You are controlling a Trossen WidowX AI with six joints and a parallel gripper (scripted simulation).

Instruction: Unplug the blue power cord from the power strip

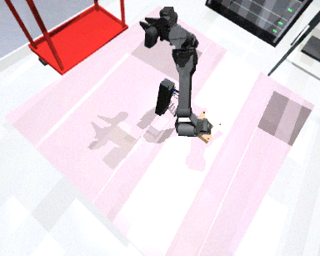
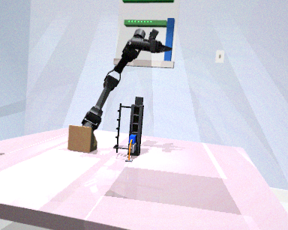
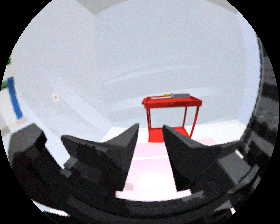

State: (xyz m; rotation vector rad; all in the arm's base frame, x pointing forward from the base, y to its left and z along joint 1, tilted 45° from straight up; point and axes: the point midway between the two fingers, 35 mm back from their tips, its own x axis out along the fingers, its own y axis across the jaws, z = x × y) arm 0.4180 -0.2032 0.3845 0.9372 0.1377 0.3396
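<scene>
One arm is seen stretched up from its tan base block (image 2: 80, 138), with the jaws (image 2: 166, 49) carried high above the table (image 2: 185, 179) — well apart from everything standing on it. The jaws are partly closed, a narrow gap is left between the fingers, and nothing is held; only the red shelf cart (image 3: 171, 112) is framed in that gap in the wrist view. The black power strip (image 2: 137, 124) is stood upright just beside the base block, next to a thin black rack (image 2: 119, 128). The blue plug (image 2: 133, 139) is seated low on the strip's face — its cord (image 2: 130, 150) is dropped to the table.
</scene>
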